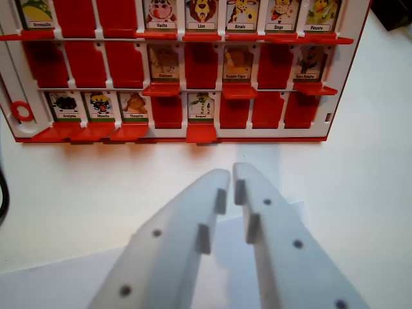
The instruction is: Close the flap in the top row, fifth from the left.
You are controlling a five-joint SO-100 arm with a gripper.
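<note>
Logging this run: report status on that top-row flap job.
Pincer shut, empty, short of the board. Giraffe flap in top row open. Nothing in between.

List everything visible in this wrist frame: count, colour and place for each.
game board: one, red and white, across the top of the view, three rows showing
open flaps with animal cards: thirteen, red flaps; six top row, three middle, four bottom
closed flaps: red, the remaining slots
table: one, white, under the board
dark object: one, black, upper right corner, cropped
gripper: one, white, bottom centre, tips nearly touching, holding nothing
</note>
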